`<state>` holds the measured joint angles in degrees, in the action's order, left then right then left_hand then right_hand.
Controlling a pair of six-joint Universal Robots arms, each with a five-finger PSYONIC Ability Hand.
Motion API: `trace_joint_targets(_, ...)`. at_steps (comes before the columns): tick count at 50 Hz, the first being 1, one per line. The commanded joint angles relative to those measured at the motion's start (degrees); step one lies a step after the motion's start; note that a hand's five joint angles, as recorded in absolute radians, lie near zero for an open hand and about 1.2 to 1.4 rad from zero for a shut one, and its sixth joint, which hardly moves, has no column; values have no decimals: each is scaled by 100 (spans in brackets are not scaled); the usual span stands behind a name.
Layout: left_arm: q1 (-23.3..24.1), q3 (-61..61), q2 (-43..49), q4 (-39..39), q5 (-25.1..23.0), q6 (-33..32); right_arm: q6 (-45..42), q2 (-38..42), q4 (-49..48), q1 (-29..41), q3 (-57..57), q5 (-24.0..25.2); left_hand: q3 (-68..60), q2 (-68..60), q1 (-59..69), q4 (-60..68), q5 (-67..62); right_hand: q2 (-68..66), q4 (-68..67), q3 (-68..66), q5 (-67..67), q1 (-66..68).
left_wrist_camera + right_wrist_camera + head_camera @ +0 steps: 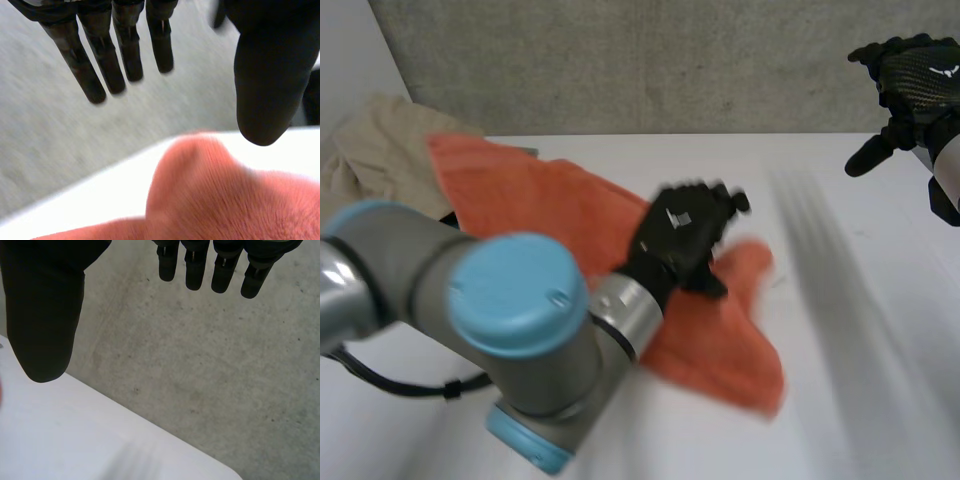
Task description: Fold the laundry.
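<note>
An orange towel (570,215) lies spread across the white table (850,330), from its back left toward the middle. My left hand (682,238) hovers over the towel's right part. In the left wrist view its fingers (107,60) are straight and apart from the thumb (270,85), with the orange towel (210,195) below the palm and nothing held. My right hand (910,85) is raised at the table's far right, away from the cloth. The right wrist view has its fingers (220,267) and thumb (45,315) spread and empty.
A beige garment (375,150) is heaped at the table's back left, beside the towel. A grey concrete wall (650,60) runs behind the table. The table's far edge (150,425) passes below my right hand.
</note>
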<state>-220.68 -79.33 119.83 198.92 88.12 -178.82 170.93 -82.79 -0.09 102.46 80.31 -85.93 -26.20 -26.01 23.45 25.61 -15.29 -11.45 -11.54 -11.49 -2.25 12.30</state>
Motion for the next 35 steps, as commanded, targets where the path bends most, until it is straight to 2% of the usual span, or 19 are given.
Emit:
trace_joint_targets(1, -281, 164, -598, -354, 126, -363, -183, 246, 53, -33, -6, 59, 689, 670, -415, -630, 599, 145, 154, 149, 225, -230)
trace_joint_targets(5, -871, 138, -1285, -398, 135, -416, -446, 264, 246, -15, 29, 191, 724, 705, -449, -664, 633, 145, 154, 149, 225, -230)
trace_joint_targets(7, -1082, 94, -1462, -407, 109, -443, -569, 264, 377, 11, 55, 243, 757, 738, -483, -698, 667, 145, 154, 149, 225, -230)
trace_joint_targets(11, -1810, -99, -1726, -503, 56, -723, -851, 255, 887, 309, 134, 375, 791, 772, -516, -732, 701, 145, 154, 149, 225, -230)
trace_joint_targets(12, -2186, -161, -1761, -573, 38, -976, -912, 264, 1131, 519, 169, 393, 791, 772, -516, -732, 701, 145, 154, 149, 225, -230)
trace_joint_targets(15, -2689, -223, -1744, -662, -58, -1461, -939, 264, 1467, 828, 240, 393, 808, 789, -533, -749, 717, 145, 154, 149, 225, -230)
trace_joint_targets(16, -2987, -240, -1683, -731, -206, -1793, -957, 255, 1642, 1046, 344, 376, 874, 856, -600, -815, 784, 145, 154, 149, 225, -230)
trace_joint_targets(19, -3402, -258, -1411, -811, -471, -2287, -948, 264, 1793, 1442, 582, 411, 858, 840, -584, -799, 768, 145, 154, 149, 225, -230)
trace_joint_targets(20, -3673, -241, -1201, -846, -672, -2610, -913, 272, 1776, 1714, 792, 402, 825, 806, -550, -766, 735, 145, 154, 149, 225, -230)
trace_joint_targets(22, -3946, -179, -997, -908, -866, -2946, -895, 281, 1679, 1944, 1030, 402, 825, 806, -550, -766, 734, 145, 154, 149, 225, -230)
trace_joint_targets(23, -4226, -135, -770, -925, -1076, -3261, -886, 307, 1505, 2128, 1301, 402, 841, 823, -567, -782, 751, 145, 154, 149, 225, -230)
trace_joint_targets(27, -4650, 84, -155, -926, -1612, -3912, -886, 465, 646, 2532, 2004, 367, 925, 906, -650, -866, 835, 145, 154, 149, 225, -230)
trace_joint_targets(31, -4747, 522, 434, -969, -2183, -4309, -921, 711, -339, 2849, 2523, 174, 1177, 1159, -903, -1118, 1087, 145, 154, 149, 225, -230)
trace_joint_targets(35, -4756, 918, 874, -1013, -2431, -4441, -974, 1010, -1026, 2990, 2779, -212, 1178, 1159, -903, -1119, 1087, 145, 154, 149, 225, -230)
